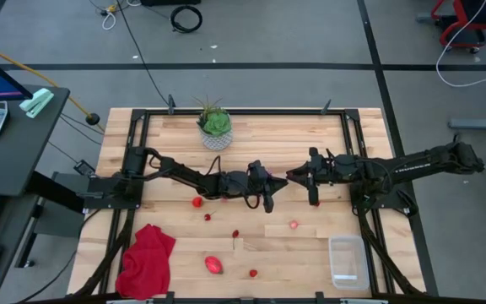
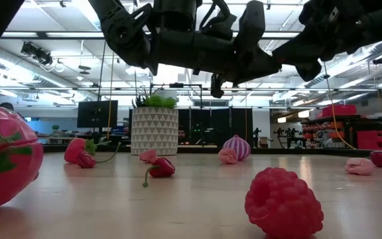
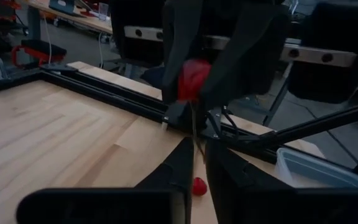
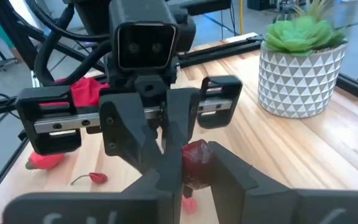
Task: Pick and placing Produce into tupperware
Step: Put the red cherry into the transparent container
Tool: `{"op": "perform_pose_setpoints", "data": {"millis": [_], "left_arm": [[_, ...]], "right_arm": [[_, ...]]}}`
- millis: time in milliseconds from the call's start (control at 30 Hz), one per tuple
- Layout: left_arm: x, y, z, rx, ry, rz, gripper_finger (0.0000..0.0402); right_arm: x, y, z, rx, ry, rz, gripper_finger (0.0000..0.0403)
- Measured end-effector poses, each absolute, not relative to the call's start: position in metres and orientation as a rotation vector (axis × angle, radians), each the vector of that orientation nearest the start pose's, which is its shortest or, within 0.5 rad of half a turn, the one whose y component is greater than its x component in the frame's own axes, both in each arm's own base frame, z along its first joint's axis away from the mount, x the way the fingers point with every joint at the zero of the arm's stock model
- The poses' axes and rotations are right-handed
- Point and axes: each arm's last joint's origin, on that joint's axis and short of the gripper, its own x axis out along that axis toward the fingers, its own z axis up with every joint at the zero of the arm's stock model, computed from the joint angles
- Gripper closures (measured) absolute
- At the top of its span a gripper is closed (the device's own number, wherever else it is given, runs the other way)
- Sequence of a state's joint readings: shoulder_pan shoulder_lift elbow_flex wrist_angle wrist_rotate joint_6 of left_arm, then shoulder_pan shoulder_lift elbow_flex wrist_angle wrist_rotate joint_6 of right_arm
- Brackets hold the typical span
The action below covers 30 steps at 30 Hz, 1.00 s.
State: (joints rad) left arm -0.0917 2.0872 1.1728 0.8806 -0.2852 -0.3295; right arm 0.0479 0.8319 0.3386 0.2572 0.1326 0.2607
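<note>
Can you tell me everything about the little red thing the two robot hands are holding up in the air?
The red piece of produce is small, dark red, rounded and a bit glossy, with a thin stem hanging below it. It is up off the wooden table, near the middle. The right gripper is shut on it, fingers pressing both sides. The left gripper faces it nose to nose, fingers only slightly parted around the stem. This looks like a handover between the two.

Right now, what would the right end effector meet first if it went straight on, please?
Probably the left end effector, close ahead of the right end effector; depth is unclear.
</note>
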Motion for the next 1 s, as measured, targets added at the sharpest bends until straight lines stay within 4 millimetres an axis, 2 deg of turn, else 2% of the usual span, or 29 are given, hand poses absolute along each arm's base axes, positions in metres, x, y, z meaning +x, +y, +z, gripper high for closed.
{"op": "perform_pose_setpoints", "data": {"millis": [233, 467, 533, 733, 1000], "left_arm": [[0.441, -0.037, 0.172, -0.322, 0.005, 0.189, 0.0329], [0.441, -0.038, 0.171, -0.319, 0.015, 0.187, 0.0320], [0.441, -0.038, 0.170, -0.318, 0.024, 0.190, 0.0321], [0.441, -0.038, 0.168, -0.312, 0.051, 0.194, 0.0330], [0.441, -0.041, 0.166, -0.309, 0.067, 0.190, 0.0323]], "right_arm": [[0.164, 0.004, 0.212, 0.259, 0.289, -0.144, 0.0333], [0.142, 0.005, 0.199, 0.438, 0.502, -0.139, 0.0332], [0.137, 0.008, 0.196, 0.529, 0.566, -0.081, 0.0332], [0.129, 0.029, 0.193, 0.752, 0.756, 0.234, 0.0332], [0.117, 0.060, 0.193, 0.934, 0.950, 0.360, 0.0332]]}}
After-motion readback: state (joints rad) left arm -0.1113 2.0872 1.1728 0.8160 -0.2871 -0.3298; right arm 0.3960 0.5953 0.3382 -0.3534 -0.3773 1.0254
